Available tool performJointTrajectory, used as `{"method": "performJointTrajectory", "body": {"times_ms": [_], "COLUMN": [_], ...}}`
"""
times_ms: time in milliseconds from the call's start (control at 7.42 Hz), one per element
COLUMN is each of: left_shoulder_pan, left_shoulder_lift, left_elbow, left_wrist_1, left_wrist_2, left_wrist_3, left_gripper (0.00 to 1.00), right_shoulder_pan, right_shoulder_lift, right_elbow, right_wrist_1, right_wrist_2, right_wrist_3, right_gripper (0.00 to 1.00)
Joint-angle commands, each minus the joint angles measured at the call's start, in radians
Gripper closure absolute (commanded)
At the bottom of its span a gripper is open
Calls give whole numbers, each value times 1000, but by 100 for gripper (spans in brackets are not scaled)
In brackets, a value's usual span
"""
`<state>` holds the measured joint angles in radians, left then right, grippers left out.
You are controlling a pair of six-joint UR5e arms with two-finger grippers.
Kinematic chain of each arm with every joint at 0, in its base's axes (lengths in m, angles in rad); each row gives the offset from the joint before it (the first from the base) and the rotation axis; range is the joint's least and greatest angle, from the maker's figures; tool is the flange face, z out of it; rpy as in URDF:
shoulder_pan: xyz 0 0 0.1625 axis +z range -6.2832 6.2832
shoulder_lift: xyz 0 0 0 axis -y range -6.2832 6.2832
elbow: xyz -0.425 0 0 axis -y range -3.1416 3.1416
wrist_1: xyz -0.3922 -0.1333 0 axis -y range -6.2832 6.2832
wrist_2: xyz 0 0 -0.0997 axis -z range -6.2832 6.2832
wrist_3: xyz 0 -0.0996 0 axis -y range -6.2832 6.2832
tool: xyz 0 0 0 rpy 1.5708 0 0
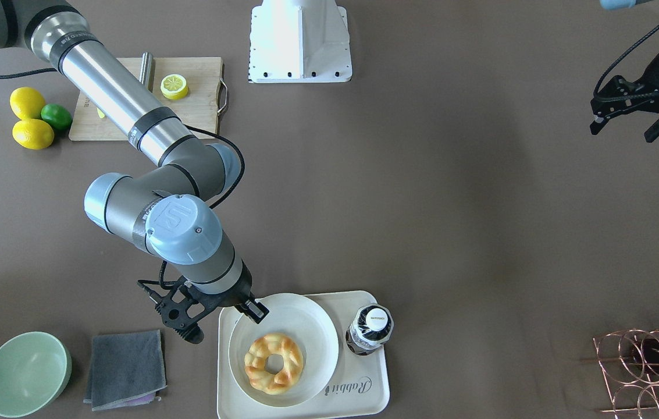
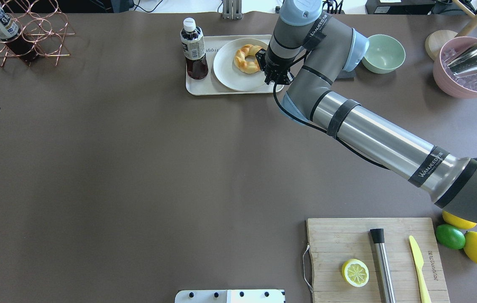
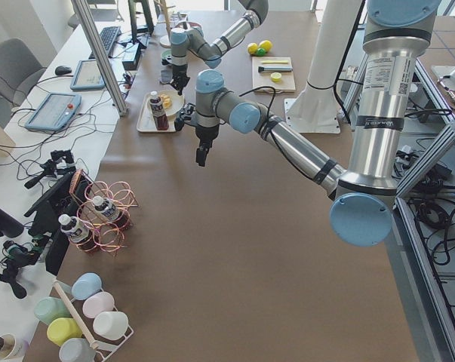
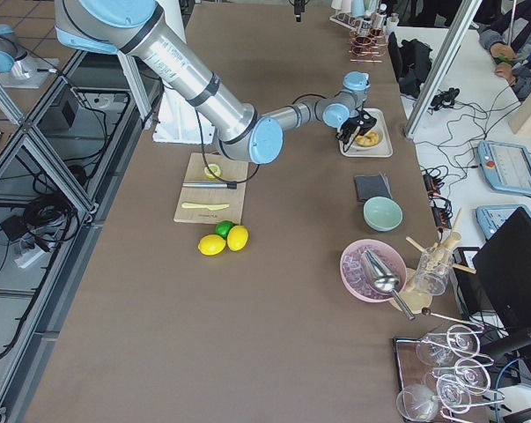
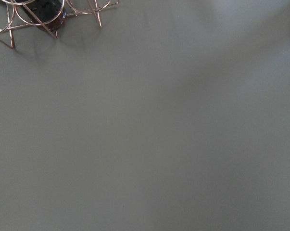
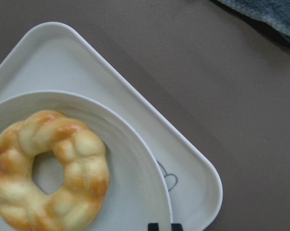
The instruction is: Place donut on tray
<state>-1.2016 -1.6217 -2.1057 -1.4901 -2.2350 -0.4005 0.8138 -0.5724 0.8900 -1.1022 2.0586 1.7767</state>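
On the tray (image 1: 364,384), the donut (image 1: 274,362) lies on a white plate (image 1: 317,331). Right gripper (image 1: 224,323) hangs nearly closed over the tray's corner; left gripper (image 1: 626,129), well apart, is open.

The donut (image 1: 274,363) has a glossy, lumpy crust. The plate (image 1: 312,326) and cream tray (image 1: 373,401) look smooth, like plastic, with a faint sheen. The brown counter (image 1: 422,233) is matt, the grey cloth (image 1: 125,368) nappy, the cutting board (image 2: 335,235) bare grained wood, and the rack (image 1: 620,352) shiny copper-coloured wire.

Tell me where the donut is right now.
In the front-facing view the donut lies on the white plate on the tray, left of the bottle.
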Motion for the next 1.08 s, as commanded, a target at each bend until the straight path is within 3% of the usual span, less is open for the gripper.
{"method": "performJointTrajectory", "body": {"times_ms": [0, 135, 539, 809, 943], "left_shoulder_pan": [-35, -44, -101, -153, -182], "left_shoulder_lift": [29, 46, 104, 128, 129], "left_elbow": [-2, -5, 10, 44, 77], "left_wrist_1": [1, 1, 4, 2, -2], "left_wrist_2": [-8, -8, -8, -9, -9], "left_wrist_3": [44, 69, 214, 323, 383], "left_gripper": [2, 2, 2, 2, 2], "right_shoulder_pan": [37, 66, 135, 214, 266], "right_shoulder_lift": [3, -50, -394, -638, -728], "right_elbow": [44, 149, 607, 836, 887], "right_wrist_1": [-27, -124, -351, -396, -397], "right_wrist_2": [29, 84, 101, 112, 133], "right_wrist_3": [-66, -180, -572, -789, -904], "right_gripper": [0, 0, 0, 0, 0]}}
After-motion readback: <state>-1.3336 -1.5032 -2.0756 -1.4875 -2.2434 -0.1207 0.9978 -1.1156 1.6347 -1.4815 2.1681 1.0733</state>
